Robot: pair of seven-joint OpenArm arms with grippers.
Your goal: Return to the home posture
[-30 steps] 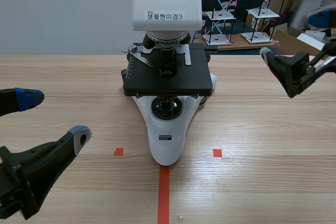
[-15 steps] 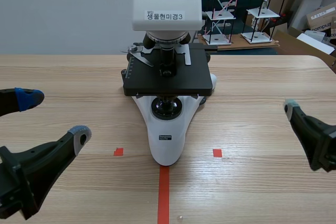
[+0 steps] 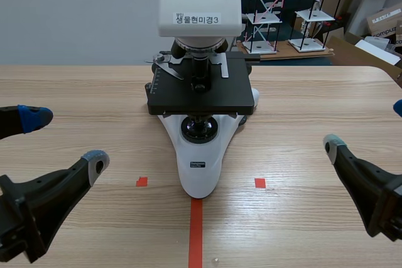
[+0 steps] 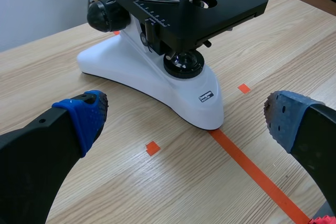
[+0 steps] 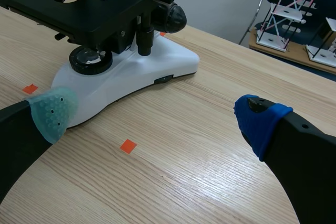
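Looking at this one, there's honestly nothing to pick up. The job is just parking the arms, so the "thing" here is the arms themselves. The left gripper (image 3: pixel 65 139) sits low at the near left of the light wooden table (image 3: pixel 301 92), fingers spread wide with nothing between them. The right gripper (image 5: pixel 156 116) is low at the near right, also spread wide and empty. Both are well apart from the white-bodied microscope with the flat black stage (image 3: pixel 201 155). It stands mid-table between them, its foot at the far end of the orange-red tape line (image 3: pixel 195 230).

My guess on handling: that microscope looks heavy, rigid and fragile around the optics. If anyone had to hold it, I'd go for the solid white base, never the stage — but this task doesn't want it touched, so it's really about keeping the fingers off it.

View differences: the scene view gives the white head and the wire-frame model racks (image 3: pixel 270 10) behind the table. It only shows one right finger whole, though, and the other is just a blue tip at the edge. The right wrist view shows both pads, grey-green and blue, plus a black focus knob (image 5: pixel 170 18) on the microscope's side. The left wrist view shows the opposite knob (image 4: pixel 107 14) — I can't make out either knob from the front.
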